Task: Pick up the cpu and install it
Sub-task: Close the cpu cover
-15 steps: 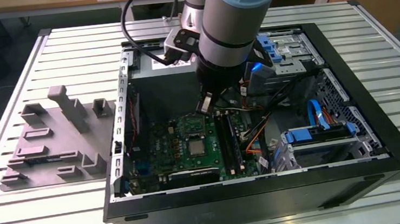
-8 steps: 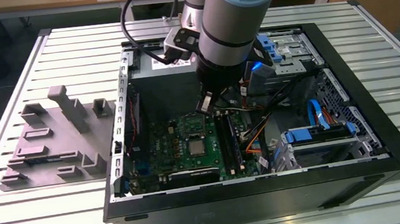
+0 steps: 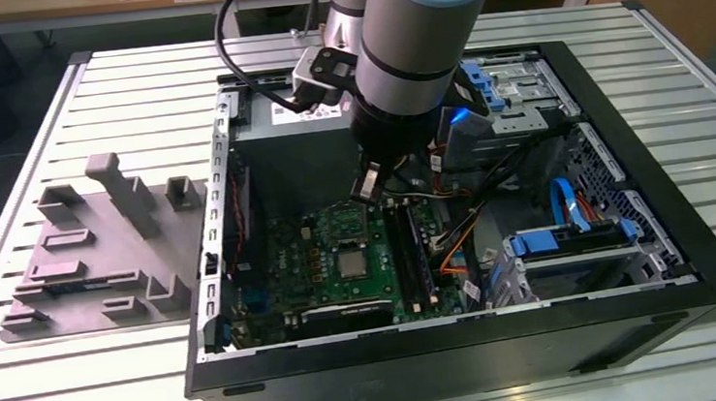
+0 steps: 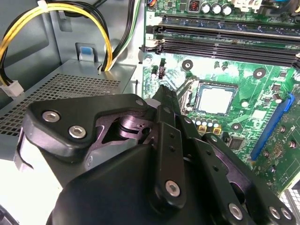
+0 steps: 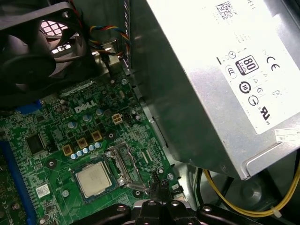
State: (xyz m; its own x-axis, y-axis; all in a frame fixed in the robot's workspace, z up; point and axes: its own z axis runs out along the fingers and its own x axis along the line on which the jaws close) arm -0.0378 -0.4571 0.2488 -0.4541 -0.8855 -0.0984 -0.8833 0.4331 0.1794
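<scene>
First wrist view: cpu (image 5: 93, 180) in socket, just beside closed, empty gripper (image 5: 158, 191).

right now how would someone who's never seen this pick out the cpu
Look in the open case at the green motherboard on its floor. Near the board's middle sits the cpu, a small flat silvery square lying in its socket, paler and shinier than the dark chips around it.

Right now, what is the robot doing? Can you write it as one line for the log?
gripper: above the motherboard, holding nothing seen | cpu: lying in its socket | place: inside the open computer case
</scene>
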